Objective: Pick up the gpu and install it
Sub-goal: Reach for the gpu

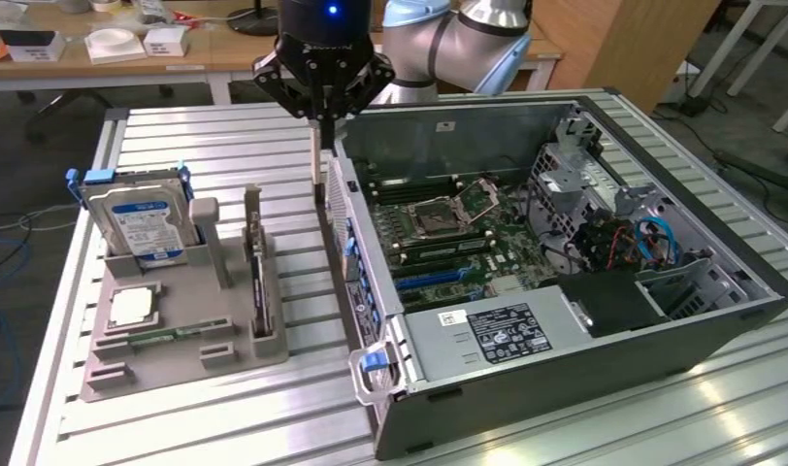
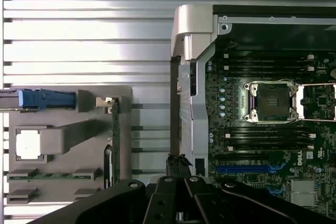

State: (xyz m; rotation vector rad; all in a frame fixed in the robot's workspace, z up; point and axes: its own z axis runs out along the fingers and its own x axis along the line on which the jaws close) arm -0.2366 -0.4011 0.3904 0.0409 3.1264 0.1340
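The hand hangs fingers-down over the narrow strip of bench between the grey holder and the open computer case. It is close against the case's outer wall. Its fingers are pressed together into one thin blade, and I can make out nothing held between them.

The gpu has not been lifted. It stands on its long edge in a slot of the holder, on the side of the holder that faces the hand. From the hand it lies off to the side away from the case, and lower down. Its long axis runs roughly parallel to the case wall that the hand is beside, so card and wall form two nearly parallel lines with the hand between them, nearer the wall. One end of the card sits about abreast of the fingertips, and the rest stretches away from the hand along the holder. In the wrist view a silver bracket shows at one end of the thin green edge.

Past the card from the hand stands the hard drive, upright in its own slot. On the hand's other side, inside the case, a blue expansion slot lies open on the board.

The gap that matters, as I judge it, is sideways — the hand is shut and offset from the card's thin top edge.
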